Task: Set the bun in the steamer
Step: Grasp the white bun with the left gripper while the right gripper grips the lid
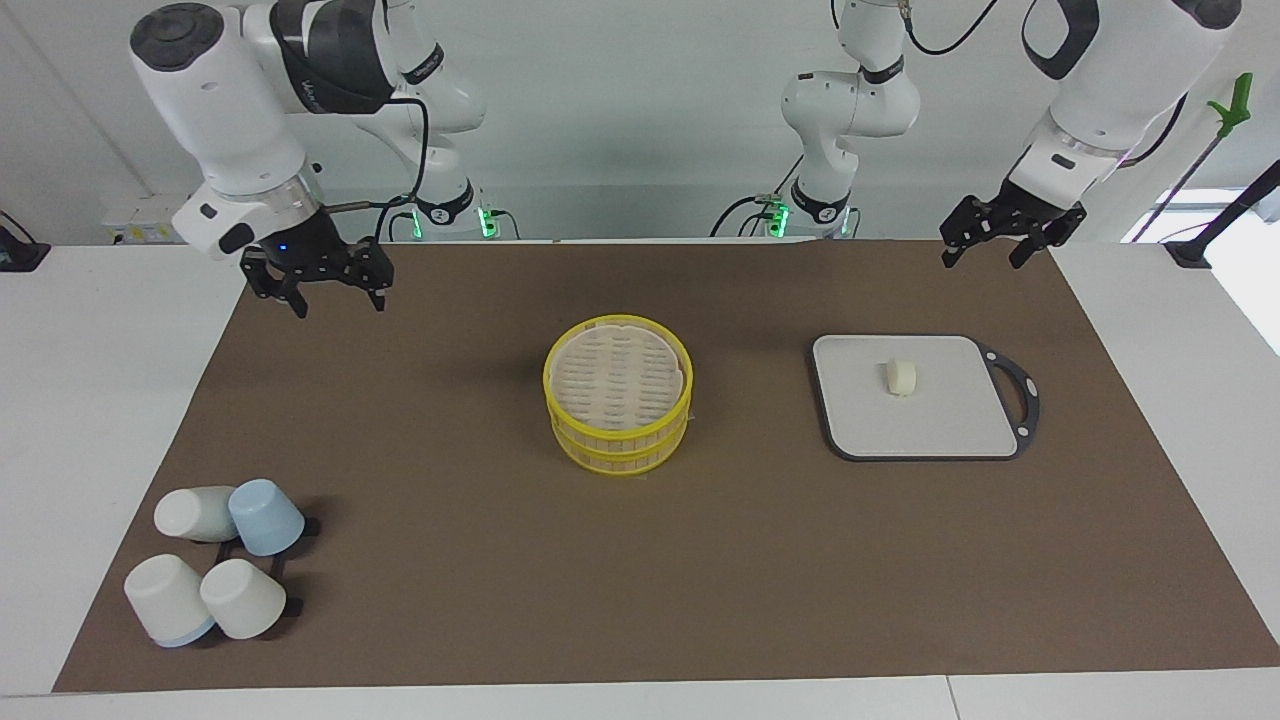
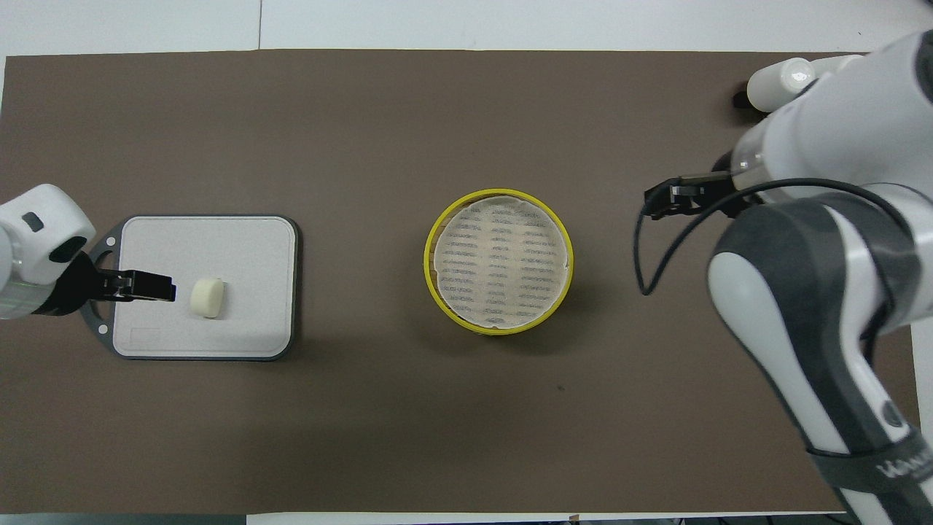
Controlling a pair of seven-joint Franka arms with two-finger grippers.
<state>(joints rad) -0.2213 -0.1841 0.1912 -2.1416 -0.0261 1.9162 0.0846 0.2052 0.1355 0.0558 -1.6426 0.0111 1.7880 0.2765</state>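
Observation:
The bun point(image 1: 899, 377) lies on a grey square board point(image 1: 915, 430) toward the left arm's end of the table; it also shows in the overhead view point(image 2: 206, 297). The steamer point(image 1: 618, 385) stands at the middle of the mat with its yellow-rimmed lid on, and also shows in the overhead view point(image 2: 498, 260). My left gripper point(image 1: 985, 258) is open and empty, raised over the board; its tips show in the overhead view point(image 2: 164, 286). My right gripper point(image 1: 340, 300) is open and empty, raised over the mat toward the right arm's end; it shows in the overhead view point(image 2: 654, 204).
Several white and blue cups point(image 1: 215, 560) lie on a black rack, farther from the robots, at the right arm's end. The brown mat point(image 1: 640, 560) covers most of the white table. The board has a black handle point(image 1: 1020, 395).

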